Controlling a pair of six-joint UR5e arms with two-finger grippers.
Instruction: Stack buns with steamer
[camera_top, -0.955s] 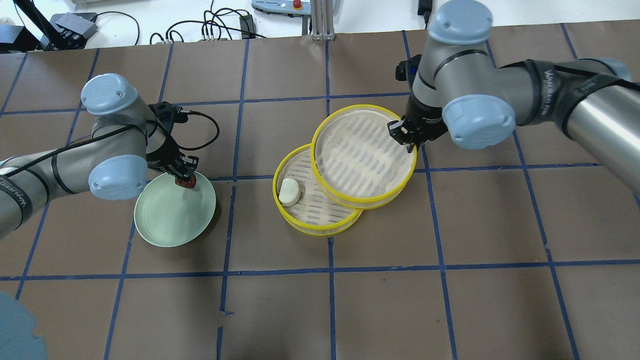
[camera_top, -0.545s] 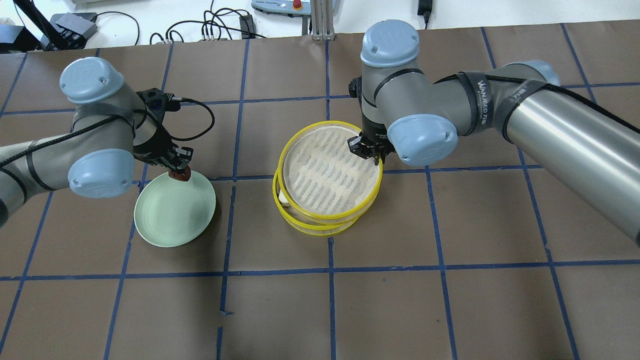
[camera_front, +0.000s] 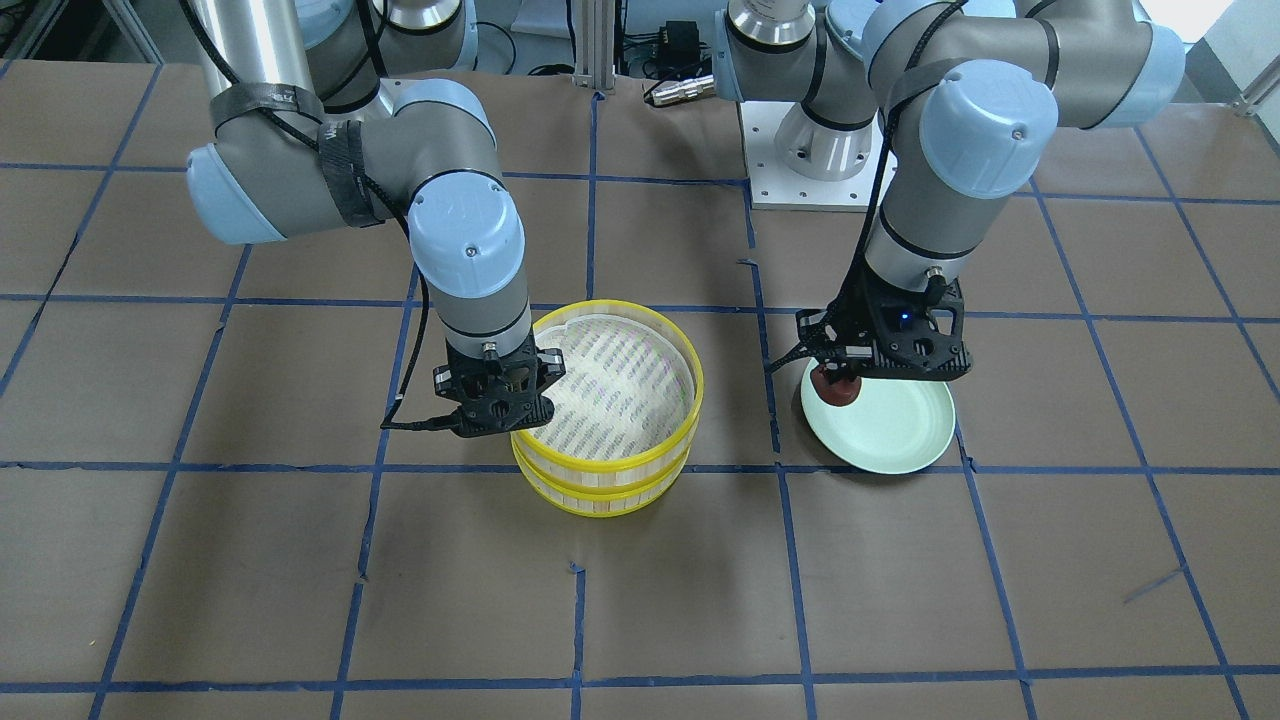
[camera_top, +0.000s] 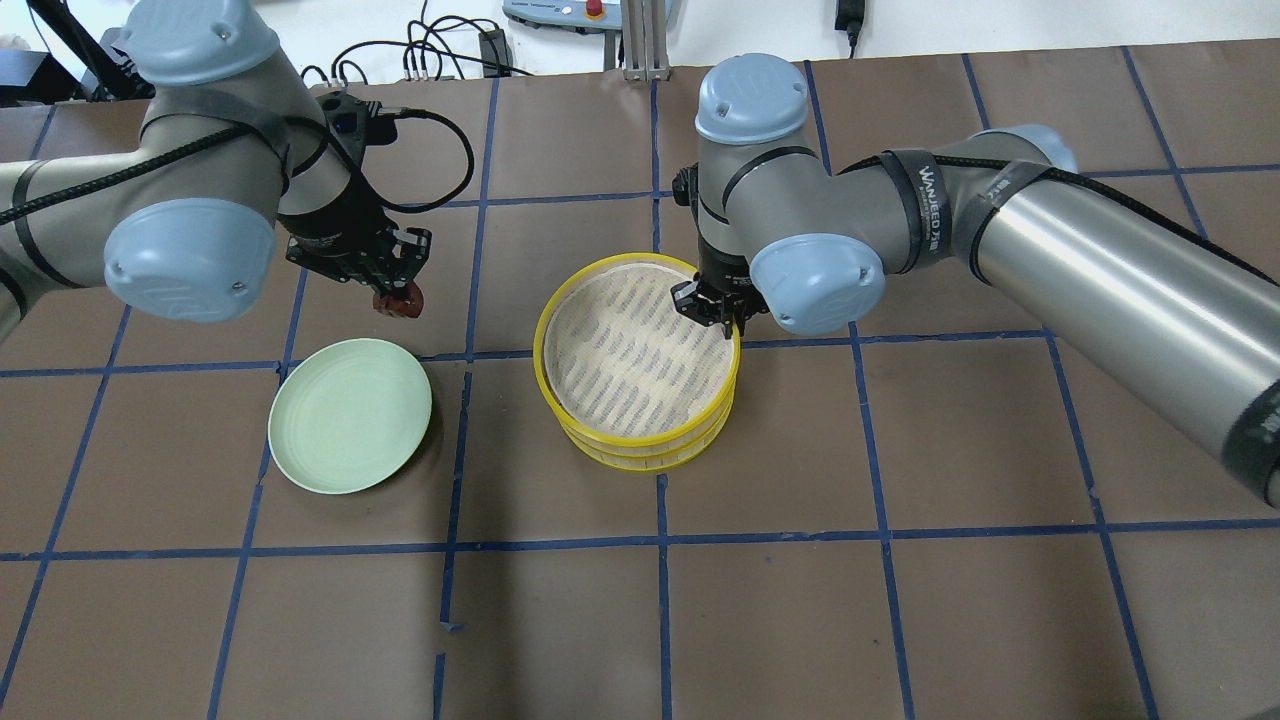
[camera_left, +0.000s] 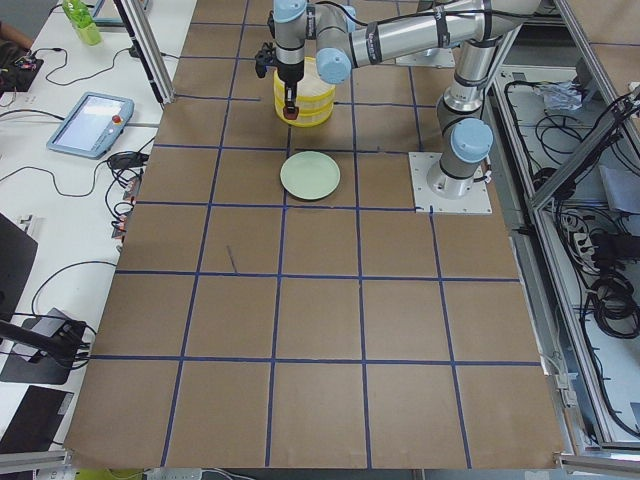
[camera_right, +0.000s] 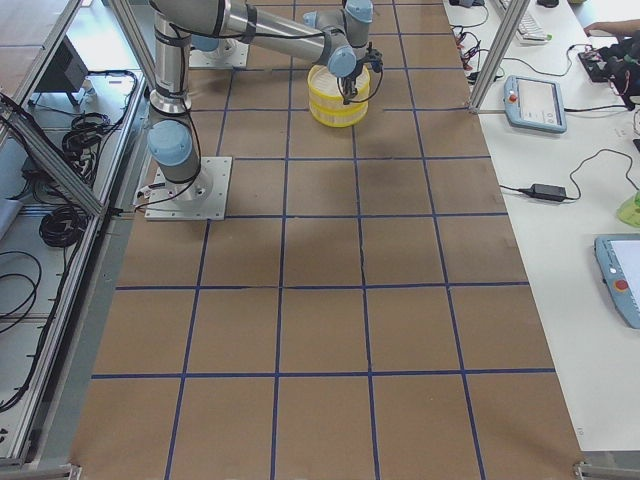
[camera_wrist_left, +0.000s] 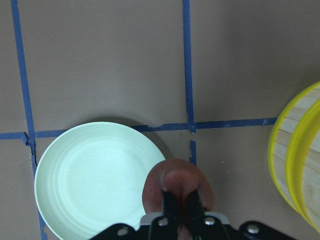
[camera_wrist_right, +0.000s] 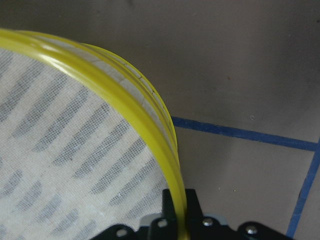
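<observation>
My left gripper (camera_top: 396, 291) is shut on the dark reddish-brown bun (camera_top: 403, 305) and holds it above the table, beyond the pale green plate (camera_top: 350, 430). In the left wrist view the bun (camera_wrist_left: 176, 185) sits between the fingers, with the plate (camera_wrist_left: 90, 185) below left. My right gripper (camera_top: 714, 314) is shut on the rim of the upper yellow steamer tray (camera_top: 632, 365), which sits on the lower steamer tray (camera_top: 650, 456). The rim (camera_wrist_right: 125, 102) runs between the fingers in the right wrist view. The white bun is hidden under the upper tray.
In the front-facing view the steamer stack (camera_front: 600, 490) stands mid-table and the bare plate (camera_front: 890, 430) to its right. Cables and a control pendant (camera_top: 560, 12) lie past the far table edge. Blue tape lines grid the brown table.
My right gripper has carried the upper tray left onto the lower tray, covering the white bun. My left gripper has lifted the brown bun off the plate and moved it away from the plate.
</observation>
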